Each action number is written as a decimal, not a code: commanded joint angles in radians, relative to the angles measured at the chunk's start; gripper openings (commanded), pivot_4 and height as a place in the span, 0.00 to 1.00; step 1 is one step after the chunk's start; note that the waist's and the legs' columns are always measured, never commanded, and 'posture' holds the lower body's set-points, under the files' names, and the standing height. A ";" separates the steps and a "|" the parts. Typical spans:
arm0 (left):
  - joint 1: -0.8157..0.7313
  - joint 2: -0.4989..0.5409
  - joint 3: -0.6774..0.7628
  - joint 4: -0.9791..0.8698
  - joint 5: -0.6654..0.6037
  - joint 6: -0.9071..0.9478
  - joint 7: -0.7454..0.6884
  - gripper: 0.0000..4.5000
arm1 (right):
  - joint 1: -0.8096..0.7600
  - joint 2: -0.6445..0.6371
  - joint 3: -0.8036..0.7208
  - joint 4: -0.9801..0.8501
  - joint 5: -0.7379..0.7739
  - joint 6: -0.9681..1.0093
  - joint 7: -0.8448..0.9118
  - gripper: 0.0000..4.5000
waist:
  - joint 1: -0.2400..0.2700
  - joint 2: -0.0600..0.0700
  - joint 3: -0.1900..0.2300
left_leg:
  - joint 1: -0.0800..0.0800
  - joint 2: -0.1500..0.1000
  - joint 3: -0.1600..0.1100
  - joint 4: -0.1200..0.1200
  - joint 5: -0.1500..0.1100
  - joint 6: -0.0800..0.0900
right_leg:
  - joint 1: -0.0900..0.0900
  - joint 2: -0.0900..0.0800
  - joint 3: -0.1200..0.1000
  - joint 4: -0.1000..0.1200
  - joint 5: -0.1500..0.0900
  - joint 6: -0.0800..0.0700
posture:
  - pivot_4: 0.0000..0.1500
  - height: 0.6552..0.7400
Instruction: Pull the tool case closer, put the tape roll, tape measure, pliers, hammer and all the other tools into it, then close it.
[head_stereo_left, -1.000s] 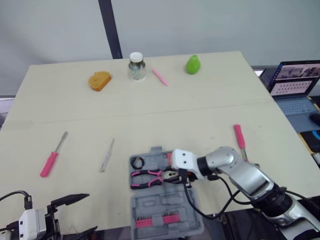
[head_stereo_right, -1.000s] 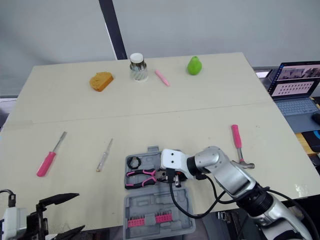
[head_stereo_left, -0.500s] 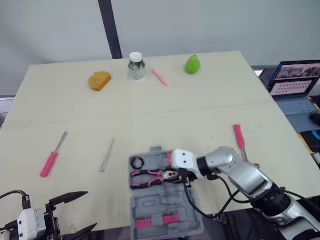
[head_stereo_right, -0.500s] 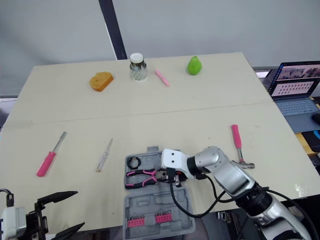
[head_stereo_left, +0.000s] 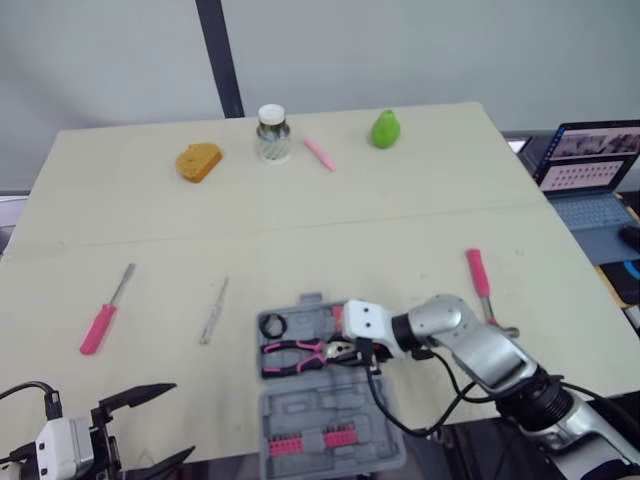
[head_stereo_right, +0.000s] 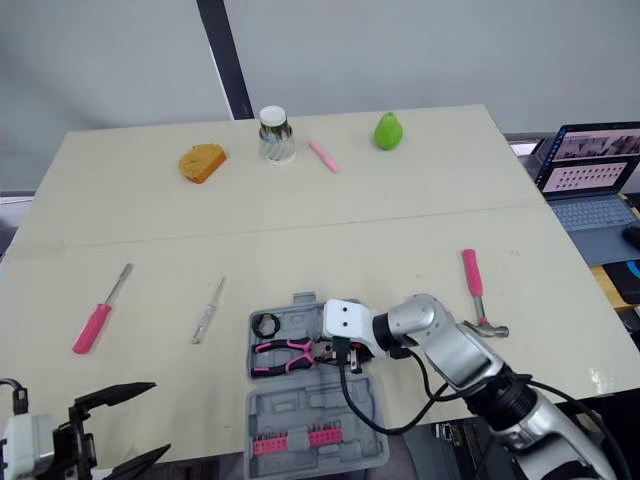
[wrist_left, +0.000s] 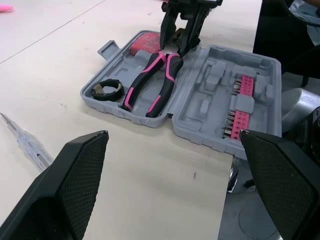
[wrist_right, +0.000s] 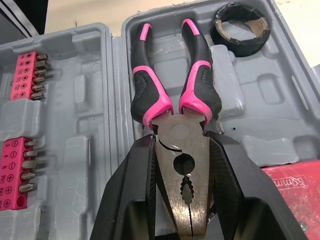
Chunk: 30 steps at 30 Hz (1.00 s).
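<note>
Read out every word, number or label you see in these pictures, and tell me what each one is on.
"PH", twice, beside digits too small to be sure of: lower pink bit holder in the grey plastic tool case.
Numbers on the upper pink bit holder: too small to read.
"...mm": red tape measure; the characters before it are unclear.
Open laptop screen: too blurred to read.

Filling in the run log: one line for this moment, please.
right gripper shut on pliers inside tool case | left gripper open | hammer, pink screwdriver on table
</note>
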 joint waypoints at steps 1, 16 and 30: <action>0.023 0.001 -0.003 -0.029 -0.001 -0.003 0.008 1.00 | -0.003 0.010 0.003 -0.015 0.001 -0.022 0.022 0.22 | 0.000 0.000 0.000 | 0.000 0.000 0.000 0.000 0.000 0.000 | 0.000 0.000 0.000 0.000 0.000 0.000 | 1.00 0.95; -0.002 0.021 -0.012 -0.031 -0.008 0.015 0.019 1.00 | 0.015 -0.010 -0.075 -0.113 0.084 0.019 0.055 0.75 | 0.001 0.000 0.000 | 0.000 0.000 0.000 0.000 0.000 0.000 | 0.000 0.000 0.000 0.000 0.000 0.000 | 1.00 0.95; -0.036 0.030 -0.037 -0.023 -0.007 0.031 0.026 1.00 | 0.090 0.112 -0.091 -0.041 0.067 -0.122 -0.036 0.01 | 0.000 0.000 0.000 | 0.000 0.000 0.000 0.000 0.000 0.000 | 0.000 0.000 0.000 0.000 0.000 0.000 | 1.00 0.95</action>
